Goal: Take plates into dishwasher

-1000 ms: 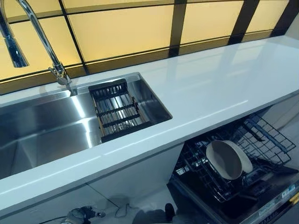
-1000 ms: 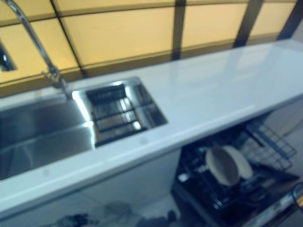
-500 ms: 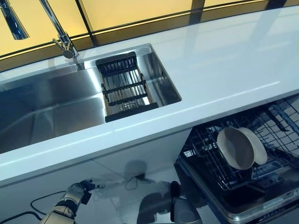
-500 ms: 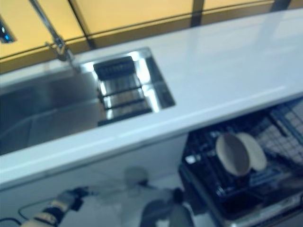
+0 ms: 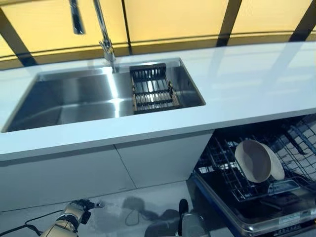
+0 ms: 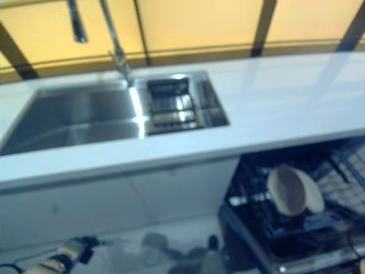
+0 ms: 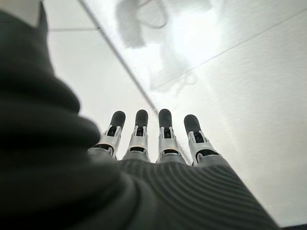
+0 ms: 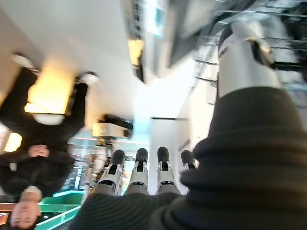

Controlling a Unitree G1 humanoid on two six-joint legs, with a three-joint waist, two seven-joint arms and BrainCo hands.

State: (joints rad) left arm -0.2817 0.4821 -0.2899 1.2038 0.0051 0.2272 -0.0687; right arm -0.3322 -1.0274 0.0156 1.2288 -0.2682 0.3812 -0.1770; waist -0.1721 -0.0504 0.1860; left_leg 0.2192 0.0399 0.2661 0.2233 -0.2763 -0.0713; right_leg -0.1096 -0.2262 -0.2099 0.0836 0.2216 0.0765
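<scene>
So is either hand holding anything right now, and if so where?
Nothing is held. The left hand and right hand both show straight, empty fingers.

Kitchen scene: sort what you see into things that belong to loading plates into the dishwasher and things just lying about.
Belongs to the job:
plates, standing together in the rack
dishwasher rack, pulled out under the counter
left hand, hanging low, fingers straight, empty
right hand, fingers straight, empty

Just there:
sink
tap
black drainer in the sink
counter
person in the right wrist view
</scene>
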